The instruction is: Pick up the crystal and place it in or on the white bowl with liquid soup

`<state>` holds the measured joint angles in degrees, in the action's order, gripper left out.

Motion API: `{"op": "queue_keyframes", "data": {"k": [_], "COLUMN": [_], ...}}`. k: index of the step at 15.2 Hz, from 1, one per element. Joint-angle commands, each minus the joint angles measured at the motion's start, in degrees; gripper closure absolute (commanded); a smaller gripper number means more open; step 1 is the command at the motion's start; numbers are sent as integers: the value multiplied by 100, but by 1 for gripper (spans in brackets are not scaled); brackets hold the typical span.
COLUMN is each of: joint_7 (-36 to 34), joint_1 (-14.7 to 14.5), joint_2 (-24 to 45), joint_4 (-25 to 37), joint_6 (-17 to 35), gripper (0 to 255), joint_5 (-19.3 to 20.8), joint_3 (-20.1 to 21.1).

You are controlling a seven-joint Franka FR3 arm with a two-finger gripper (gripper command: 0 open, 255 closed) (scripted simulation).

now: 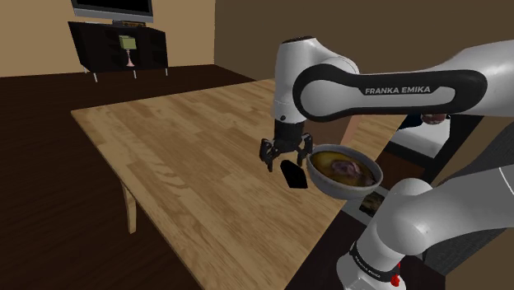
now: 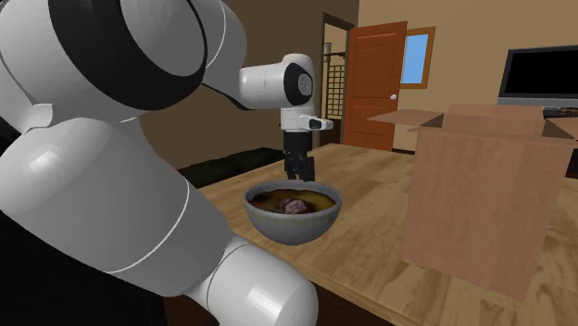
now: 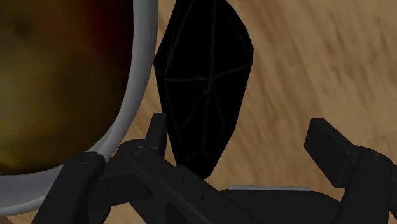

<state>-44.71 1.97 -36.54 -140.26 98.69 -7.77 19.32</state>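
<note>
Hovering the claw (image 1: 287, 158) low over the wooden tabletop (image 1: 181, 156), with both black fingers (image 3: 331, 143) standing wide apart and gripping nothing; seeing the black crystal (image 3: 203, 83) lying on the wood right under the claw, just beside the grey-white bowl (image 1: 334, 185) of brown soup (image 1: 325, 156); not being able to tell whether touching the rim or only very close; finding the crystal between the fingers in the wrist view, but much nearer the finger on the bowl's side than the other; guessing at the step in hand: going down to grab the crystal, with nothing picked up yet; doing it well by sliding the claw a little away from the bowl first, putting the crystal in the middle of the gap; going straight down slowly, keeping the near finger from bumping the rim and spilling soup; squeezing across the fat middle, not the pointy ends, since slanted sides are probably slipping out easily; closing gently, then lifting high over the rim before moving sideways; noticing a purple lump (image 1: 346, 168) sitting in the soup, so aiming for a free spot; staying clear of the cardboard box (image 2: 482, 194) standing near the bowl.
</note>
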Motion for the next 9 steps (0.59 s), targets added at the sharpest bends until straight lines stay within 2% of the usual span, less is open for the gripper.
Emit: {"op": "queue_keyframes", "data": {"k": [1, 8, 9], "joint_7": [20, -24, -20], "joint_1": [1, -92, -69], "joint_2": [45, 63, 150], "joint_4": [-186, -187, -135], "joint_6": [-471, -464, -427], "gripper": [0, 0, 255], "joint_5": [16, 55, 72], "joint_3": [-36, -111, -109]}}
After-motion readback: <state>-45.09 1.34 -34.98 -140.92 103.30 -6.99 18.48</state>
